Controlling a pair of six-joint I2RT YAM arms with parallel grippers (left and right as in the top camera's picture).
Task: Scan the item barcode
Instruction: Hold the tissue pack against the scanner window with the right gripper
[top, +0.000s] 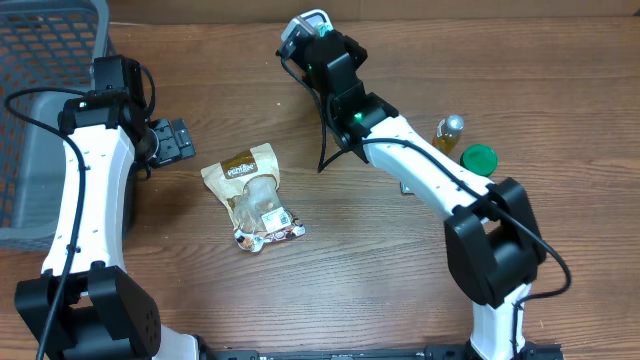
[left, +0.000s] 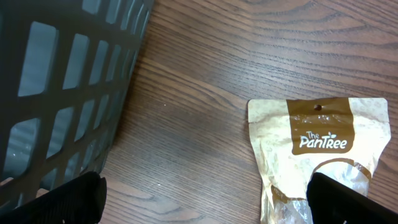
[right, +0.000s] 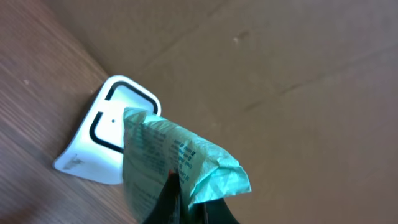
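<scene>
Right pincer (right: 178, 194) on crumpled teal packet (right: 177, 149)

Bystanders on the wooden surface (top: 200, 300)
A grey mesh basket (top: 60, 40) stands at the far left edge. A tan-and-brown pouch (top: 252, 195) (printed "The PanTree") lies flat near the middle, pale contents showing through its clear window. Well to the right, a small amber bottle (top: 449, 133) sits just beside a round green lid (top: 479, 158).

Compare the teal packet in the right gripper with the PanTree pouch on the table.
The right gripper, jaws shut, pinches the teal packet; the PanTree pouch lies flat on the table, untouched. The packet is opaque teal; the pouch is tan and brown with a clear window. Both carry print.
</scene>
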